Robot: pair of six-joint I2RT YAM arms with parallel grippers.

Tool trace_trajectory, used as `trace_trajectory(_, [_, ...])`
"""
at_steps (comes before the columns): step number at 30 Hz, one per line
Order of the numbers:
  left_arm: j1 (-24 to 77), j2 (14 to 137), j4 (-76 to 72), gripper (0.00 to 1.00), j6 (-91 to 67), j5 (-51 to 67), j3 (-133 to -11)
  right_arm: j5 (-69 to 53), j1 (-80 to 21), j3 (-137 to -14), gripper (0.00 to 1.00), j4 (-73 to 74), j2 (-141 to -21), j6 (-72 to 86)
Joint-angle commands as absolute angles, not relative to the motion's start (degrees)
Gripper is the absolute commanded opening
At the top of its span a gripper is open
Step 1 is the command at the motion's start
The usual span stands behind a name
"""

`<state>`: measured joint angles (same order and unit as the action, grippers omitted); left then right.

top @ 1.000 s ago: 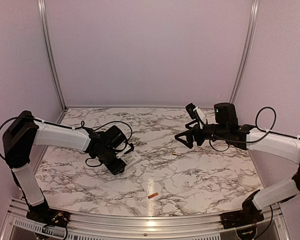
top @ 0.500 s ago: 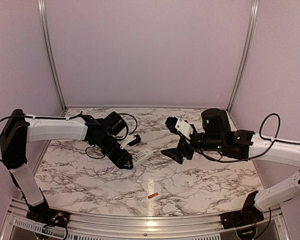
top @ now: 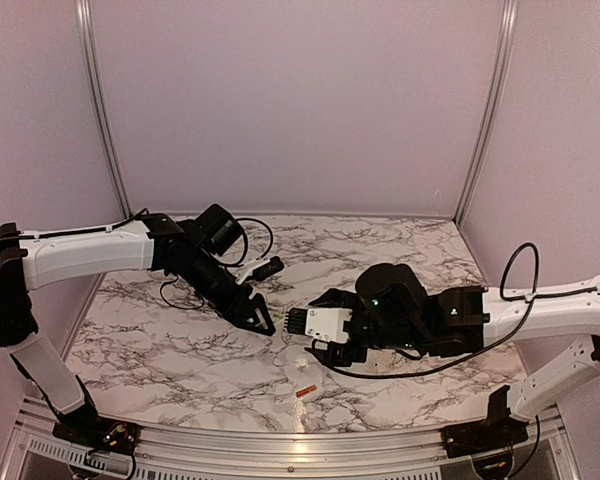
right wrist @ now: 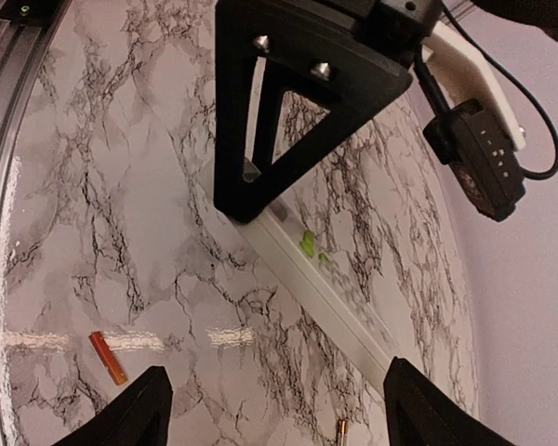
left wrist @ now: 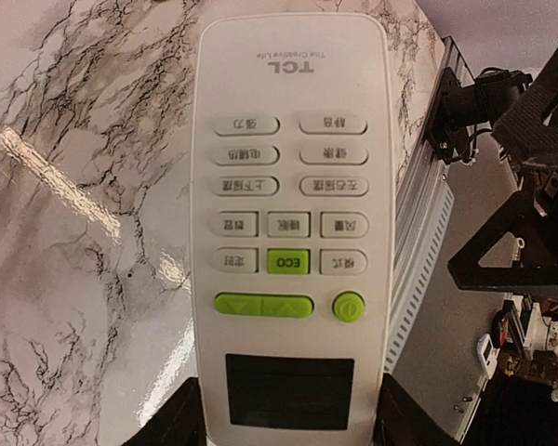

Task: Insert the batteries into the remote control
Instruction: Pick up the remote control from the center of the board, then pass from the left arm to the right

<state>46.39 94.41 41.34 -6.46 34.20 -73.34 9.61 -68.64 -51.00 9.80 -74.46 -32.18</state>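
My left gripper [top: 263,324] [left wrist: 293,423] is shut on the display end of the white remote control [left wrist: 293,186], whose button face is turned to the left wrist camera. In the right wrist view the remote [right wrist: 325,288] shows edge-on, slanting from the left gripper's black finger [right wrist: 260,121] toward the lower right. My right gripper [top: 322,352] [right wrist: 279,418] is open and empty well above the table, close to the remote's free end. The orange-copper battery [top: 305,390] [right wrist: 107,358] lies on the marble near the front. The yellowish-gold battery [right wrist: 340,429] lies near the right gripper; from the top view it is hidden.
The marble table [top: 180,350] has a metal rail [top: 280,440] along its near edge and pink walls around it. The left wrist's black camera unit and cable [right wrist: 474,158] hang beside the remote. The two arms are close together at mid-table.
My left gripper carried the remote right, toward the table's middle. My right arm swung down and left from the back right, and its open gripper now sits by the remote.
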Motion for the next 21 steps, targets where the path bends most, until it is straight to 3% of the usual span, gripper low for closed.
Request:
trace_trajectory(1, [46.19,92.43,42.78,0.35,-9.00,40.50,-73.32,15.97,-71.49,-54.47,0.76,13.07,-76.88,-36.16])
trace_trajectory(11, [47.67,92.95,42.92,0.31,-11.04,40.97,-71.62,20.38,-74.25,-58.44,0.72,14.66,-82.83,-39.71])
trace_trajectory(18, [48.76,93.58,42.95,0.30,-11.34,41.88,-72.04,20.20,-74.71,-61.01,0.50,16.27,-86.78,-40.82])
trace_trajectory(21, [49.44,93.88,43.02,0.28,-11.25,42.44,-72.09,20.02,-74.80,-61.70,0.46,16.99,-87.87,-41.11])
